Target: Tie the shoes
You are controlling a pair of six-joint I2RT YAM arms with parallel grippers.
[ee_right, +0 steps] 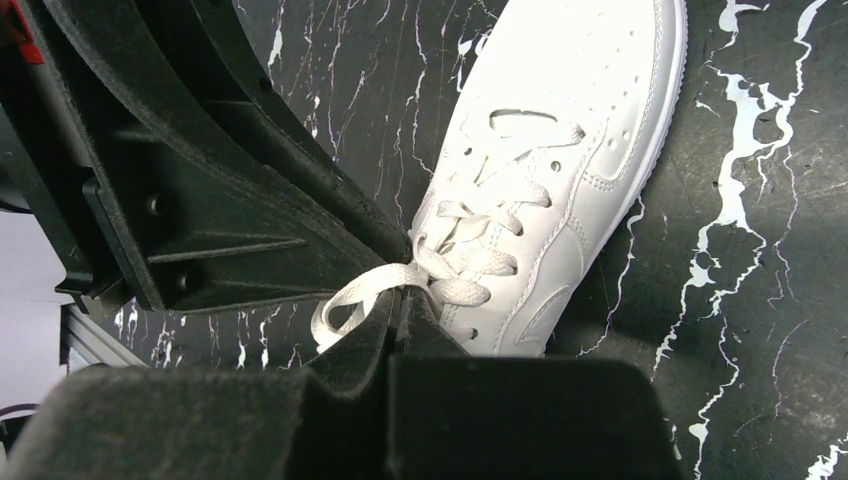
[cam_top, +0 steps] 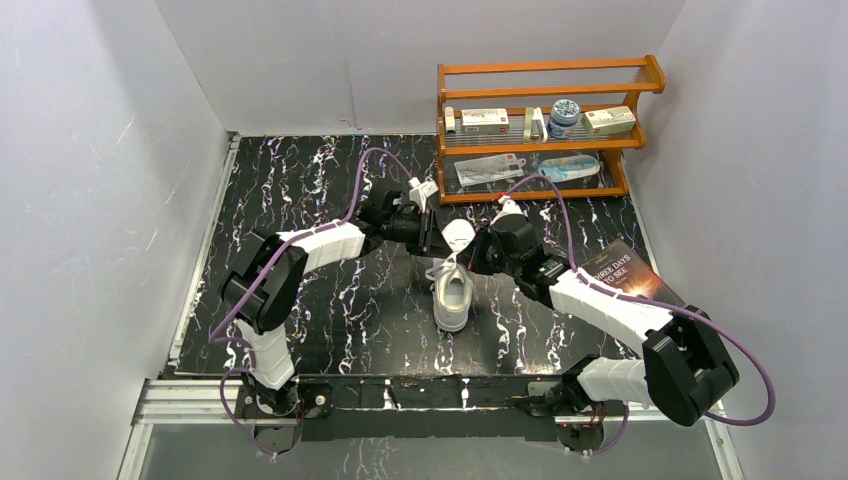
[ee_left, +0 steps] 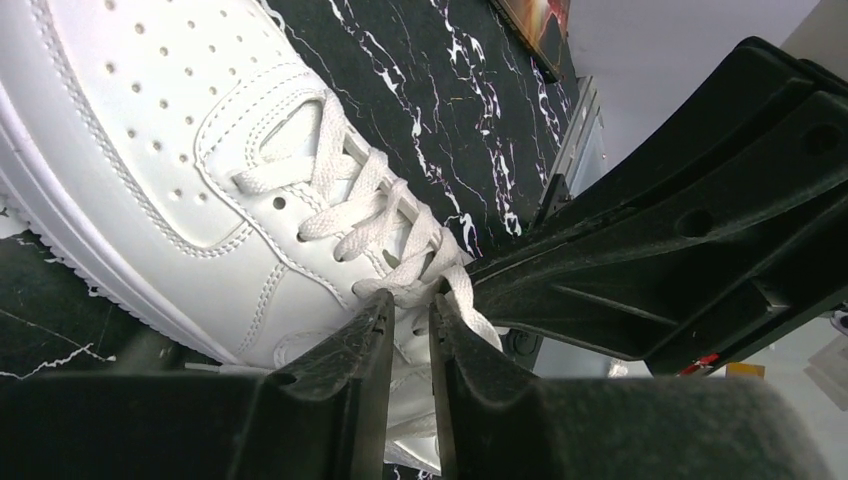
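1. Currently, left claw: the tips stand a narrow slit apart, with a strand of the white lace loose between them just off the top eyelets.
2. Right claw: fingers pressed together and pinching the lace. A loose flat loop of it curls out to one side of the tips.
3. The two claws meet almost tip to tip above the top of the lacing. Each wrist view shows the other claw's black ribbed fingers right beside its own.
4. Sneaker: all-white low-top with a perforated toe box, the lace criss-crossed through its eyelets. It sits sole-down near the middle of the bench, directly under both claws, toe pointing away from the arm bases.
5. The bench surface is black with white marble veining.
6. Paperback book: dark cover, lying flat to the right of the sneaker and well apart from it. The right forearm partly covers it.
7. Wooden rack: stands at the far right of the bench. Its middle shelf holds small boxes and a blue-lidded jar, and flat packets lie on the bottom shelf.
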